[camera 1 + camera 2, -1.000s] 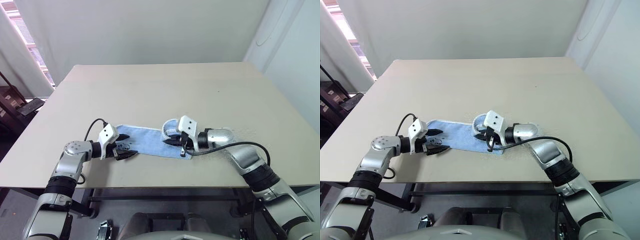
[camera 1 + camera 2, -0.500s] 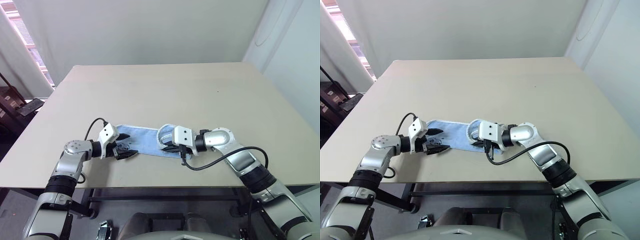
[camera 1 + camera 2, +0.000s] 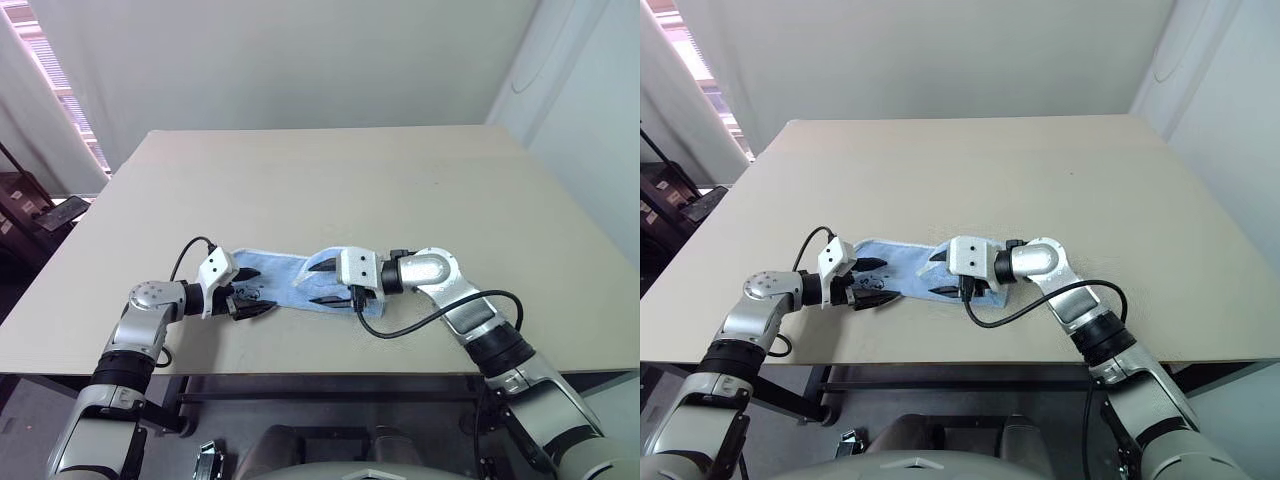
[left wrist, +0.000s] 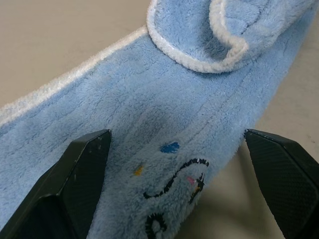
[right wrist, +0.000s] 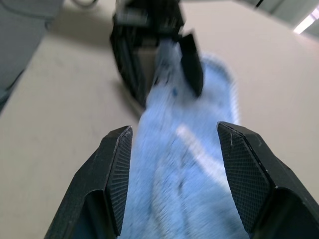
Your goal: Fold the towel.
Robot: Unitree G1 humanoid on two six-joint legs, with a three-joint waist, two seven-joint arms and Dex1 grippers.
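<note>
The light-blue towel [image 3: 275, 278] lies as a narrow strip near the table's front edge, its right end folded back over the middle. My left gripper [image 3: 252, 298] is open, its fingers either side of the towel's left end, where the dark embroidered mark [image 4: 174, 181] shows. A white-edged folded lip [image 4: 224, 35] lies further along the cloth. My right gripper [image 3: 322, 283] hovers open over the folded part, pointing left along the towel [image 5: 184, 174] towards the left gripper [image 5: 164, 74]. Nothing is pinched between its fingers [image 5: 114, 174].
The beige table [image 3: 330, 190] stretches wide behind and to both sides of the towel. Its front edge runs just below both grippers. A black cable [image 3: 420, 322] loops from my right wrist onto the table. Dark furniture [image 3: 25, 210] stands beyond the left edge.
My right gripper has carried the towel's right end leftward over the cloth, rolled, and opened, letting the end go. The left gripper has stayed still and open.
</note>
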